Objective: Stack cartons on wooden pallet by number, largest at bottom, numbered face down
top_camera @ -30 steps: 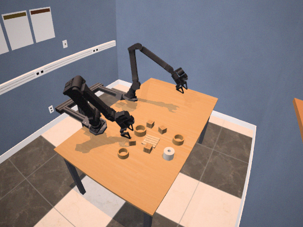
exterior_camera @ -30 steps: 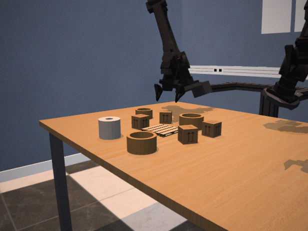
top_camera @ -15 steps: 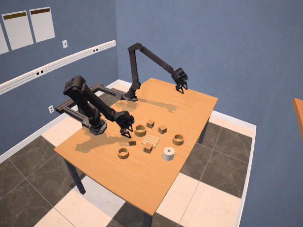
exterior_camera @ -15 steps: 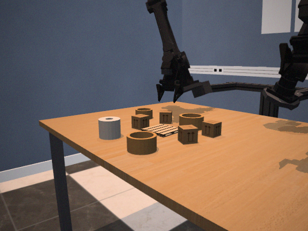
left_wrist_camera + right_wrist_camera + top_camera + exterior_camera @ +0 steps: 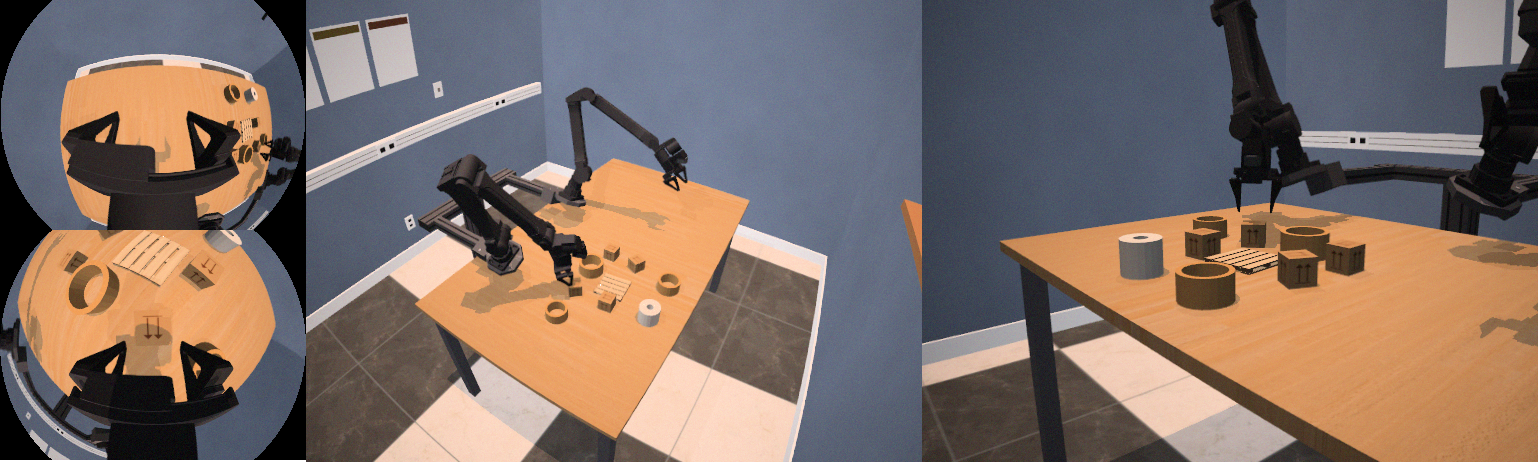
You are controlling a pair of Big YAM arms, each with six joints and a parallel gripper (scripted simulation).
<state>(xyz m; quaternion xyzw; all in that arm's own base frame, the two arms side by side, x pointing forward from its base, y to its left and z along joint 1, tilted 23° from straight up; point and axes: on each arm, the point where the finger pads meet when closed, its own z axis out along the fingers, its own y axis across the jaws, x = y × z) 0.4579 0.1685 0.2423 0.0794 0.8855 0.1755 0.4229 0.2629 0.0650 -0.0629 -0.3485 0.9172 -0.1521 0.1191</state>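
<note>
Standing on the counter (image 5: 546, 360) (image 5: 1242, 345) (image 5: 135, 100) (image 5: 240, 325), a brown ring (image 5: 556, 316) (image 5: 1209, 227) (image 5: 263, 138) (image 5: 207, 350) sits at eight o'clock from the pallet, clock directions following the top view. The right gripper (image 5: 564, 281) (image 5: 1255, 211) (image 5: 153, 344) hovers at nine o'clock, fingers apart with nothing between them, above a nearby carton (image 5: 575, 291) (image 5: 1253, 235) (image 5: 256, 146) (image 5: 152, 327). A second ring (image 5: 591, 269) (image 5: 1305, 244) (image 5: 245, 153) (image 5: 94, 287) lies toward half past ten. Another carton (image 5: 607, 302) (image 5: 1203, 243) (image 5: 256, 121) (image 5: 199, 272) rests just beside the pallet, between six and seven; a third carton (image 5: 611, 253) (image 5: 1345, 258) (image 5: 75, 262) is at twelve. The slatted pallet (image 5: 613, 287) (image 5: 1244, 260) (image 5: 247, 129) (image 5: 151, 256) bears none of the cartons. The fourth carton (image 5: 636, 263) (image 5: 1298, 269) (image 5: 231, 124) (image 5: 110, 232) sits toward half past one, a white roll (image 5: 649, 313) (image 5: 1141, 256) (image 5: 251, 95) (image 5: 222, 239) at four, and a third ring (image 5: 668, 287) (image 5: 1205, 288) (image 5: 231, 93) at three. Farthest off, toward one, the left gripper (image 5: 675, 182) (image 5: 152, 114) hangs above the counter, its fingers wide apart and holding nothing. The numbers under the cartons are hidden.

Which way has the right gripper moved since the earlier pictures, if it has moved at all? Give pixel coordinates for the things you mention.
Yes: in the exterior view, the right gripper (image 5: 564, 282) (image 5: 1255, 212) (image 5: 153, 344) has come lower, its fingertips now nearer the tabletop (image 5: 1372, 325).
</note>
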